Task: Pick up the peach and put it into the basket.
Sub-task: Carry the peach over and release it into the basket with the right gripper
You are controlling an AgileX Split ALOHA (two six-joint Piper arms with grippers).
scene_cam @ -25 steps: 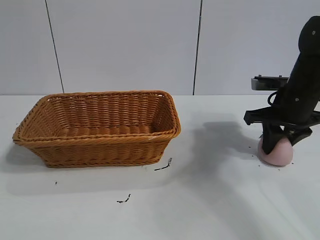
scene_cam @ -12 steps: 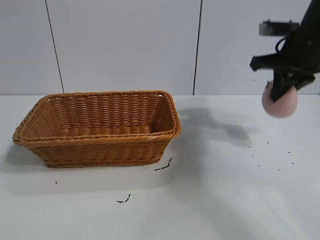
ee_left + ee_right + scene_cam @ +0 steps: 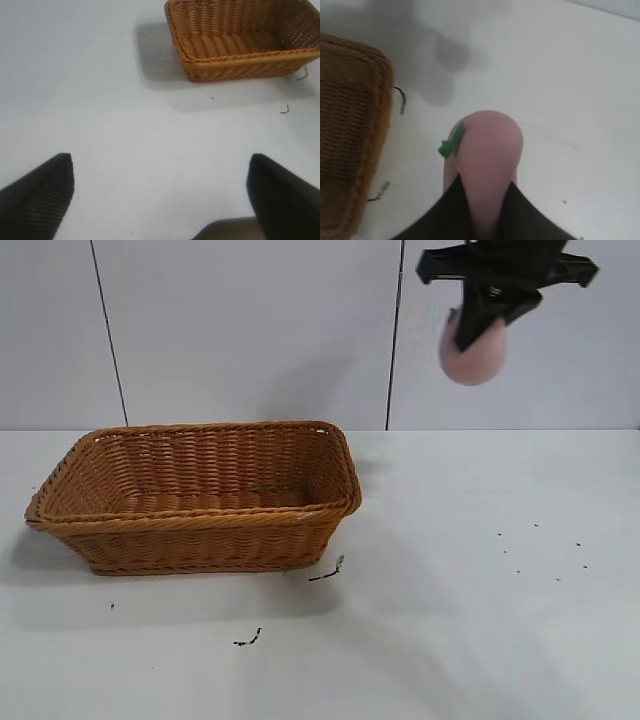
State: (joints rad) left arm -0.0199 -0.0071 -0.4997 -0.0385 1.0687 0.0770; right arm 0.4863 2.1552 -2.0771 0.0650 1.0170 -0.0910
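My right gripper (image 3: 480, 328) is shut on the pale-pink peach (image 3: 472, 355) and holds it high in the air, above the table and to the right of the basket (image 3: 195, 495). In the right wrist view the peach (image 3: 487, 150) sits squeezed between the two black fingers (image 3: 445, 212), its green leaf to one side, and the basket's end wall (image 3: 350, 125) shows at the left. The orange-brown wicker basket stands on the white table at the left and holds nothing. My left gripper (image 3: 160, 192) is open and empty over bare table, away from the basket (image 3: 240, 40).
Small dark scraps (image 3: 327, 572) lie on the table in front of the basket's right corner, and tiny specks (image 3: 540, 550) lie at the right. A grey panelled wall stands behind the table.
My right gripper has lifted the peach off the table at the right, carried it up high and shifted it left toward the basket. The basket has not moved.
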